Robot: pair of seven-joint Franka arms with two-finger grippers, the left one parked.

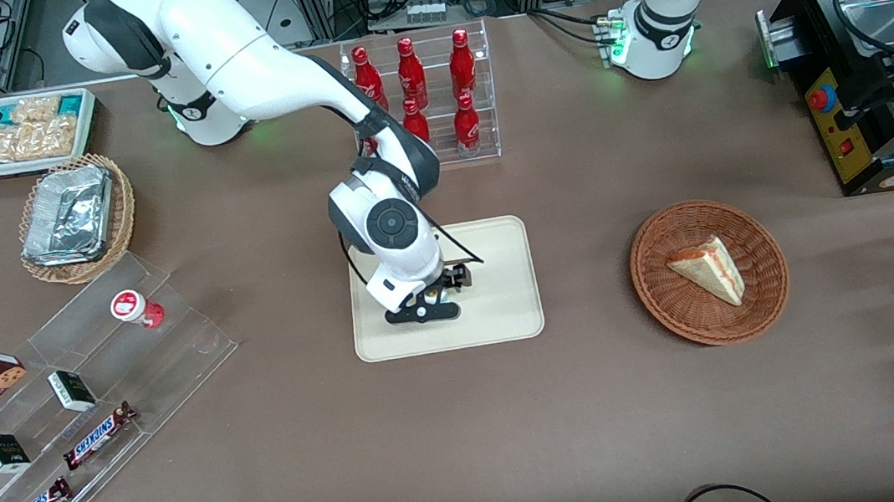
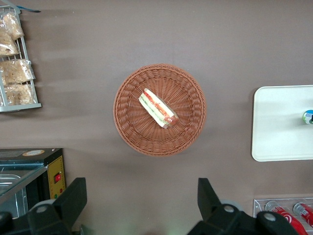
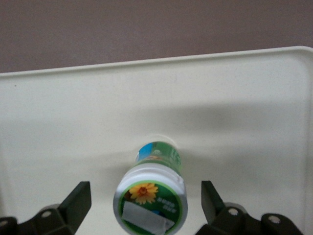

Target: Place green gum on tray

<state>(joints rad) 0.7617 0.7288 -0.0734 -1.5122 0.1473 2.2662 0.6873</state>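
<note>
The green gum (image 3: pixel 152 193), a small bottle with a white lid bearing a green and orange flower mark, stands upright on the cream tray (image 3: pixel 88 112). My right gripper (image 3: pixel 145 201) is open just above the tray. Its two fingers (image 3: pixel 78 200) stand apart on either side of the bottle with a gap on each side. In the front view the gripper (image 1: pixel 434 297) hangs over the middle of the tray (image 1: pixel 501 278) and hides most of the gum. The left wrist view shows the gum (image 2: pixel 308 117) on the tray (image 2: pixel 279 122).
A clear rack of red cola bottles (image 1: pixel 429 93) stands farther from the front camera than the tray. A wicker basket with a sandwich (image 1: pixel 709 272) lies toward the parked arm's end. A red-lidded bottle (image 1: pixel 135 307) sits on an acrylic shelf toward the working arm's end.
</note>
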